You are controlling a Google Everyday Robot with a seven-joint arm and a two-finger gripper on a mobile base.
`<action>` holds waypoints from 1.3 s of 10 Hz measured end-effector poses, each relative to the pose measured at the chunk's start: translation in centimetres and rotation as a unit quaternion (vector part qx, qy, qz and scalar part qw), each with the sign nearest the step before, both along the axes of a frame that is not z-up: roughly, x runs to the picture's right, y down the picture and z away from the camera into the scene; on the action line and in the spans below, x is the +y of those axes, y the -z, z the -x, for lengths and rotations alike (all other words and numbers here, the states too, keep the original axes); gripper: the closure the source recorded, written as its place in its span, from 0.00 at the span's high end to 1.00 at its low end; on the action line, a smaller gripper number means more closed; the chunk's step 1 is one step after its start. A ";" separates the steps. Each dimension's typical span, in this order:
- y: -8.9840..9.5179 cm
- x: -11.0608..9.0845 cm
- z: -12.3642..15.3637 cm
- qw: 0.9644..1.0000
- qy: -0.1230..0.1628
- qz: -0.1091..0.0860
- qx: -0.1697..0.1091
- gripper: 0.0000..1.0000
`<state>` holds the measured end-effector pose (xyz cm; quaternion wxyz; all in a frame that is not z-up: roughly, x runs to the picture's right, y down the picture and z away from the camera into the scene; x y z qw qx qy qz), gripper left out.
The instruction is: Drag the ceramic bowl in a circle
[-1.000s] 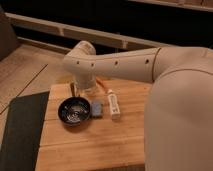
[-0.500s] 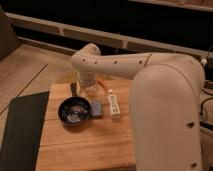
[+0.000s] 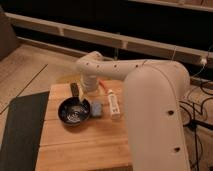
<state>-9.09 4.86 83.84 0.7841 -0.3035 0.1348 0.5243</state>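
Note:
The ceramic bowl (image 3: pixel 74 112) is glossy black with pale ring marks inside. It sits on the left part of the wooden table (image 3: pixel 85 145). My gripper (image 3: pixel 76 90) hangs just behind the bowl's far rim, at the end of the white arm (image 3: pixel 115 70) that reaches in from the right. It does not touch the bowl.
A small blue-grey block (image 3: pixel 96 108) lies just right of the bowl, and a white tube (image 3: pixel 114 105) lies right of the block. A dark mat (image 3: pixel 20 130) covers the floor left of the table. My white arm body (image 3: pixel 155 120) fills the right side.
The arm's upper part has swung and now looks smaller at the right. The gripper stays near the bowl's far rim, and the bowl has not visibly moved.

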 end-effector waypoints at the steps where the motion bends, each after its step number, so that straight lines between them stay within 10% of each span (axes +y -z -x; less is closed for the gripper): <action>1: 0.0 0.0 0.0 1.000 0.000 0.000 0.000 0.65; 4: 0.0 -0.1 -0.1 1.000 0.004 -0.005 0.000 0.65; 8: -0.9 -0.5 2.6 0.995 0.071 -0.058 -0.050 0.65; 13: -2.7 2.1 2.4 0.995 0.070 -0.047 -0.061 0.65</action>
